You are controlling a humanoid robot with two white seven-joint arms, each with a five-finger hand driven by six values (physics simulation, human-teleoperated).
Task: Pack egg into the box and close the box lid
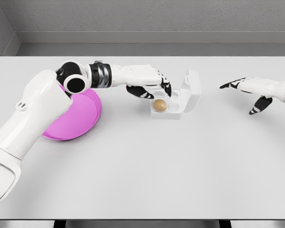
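Nearest the camera, the left arm's white upper link enters from the lower left and crosses over a pink plate (80, 118) on the white table (142, 180). Left hand (152, 84) reaches right to the box (168, 108), a small white carton near the table's middle. Its fingers are loosely spread and hold nothing; the dark fingertips (167, 89) hang over the far cells of the tray. Egg (160, 105), brown, sits in a near cell of the box, so packing appears complete. Lid (192, 90) stands upright on the right side of the tray, open. Right hand (254, 90) hovers well apart to the right, fingers extended and empty.

Remaining step, by judgement: closing the lid.

Hazards:
- Fingers over the tray may be trapped under the lid, or may knock the egg out.
- A sideways push on the upright lid may slide the light box instead of folding the hinge.
- Fast closure may jolt the egg.
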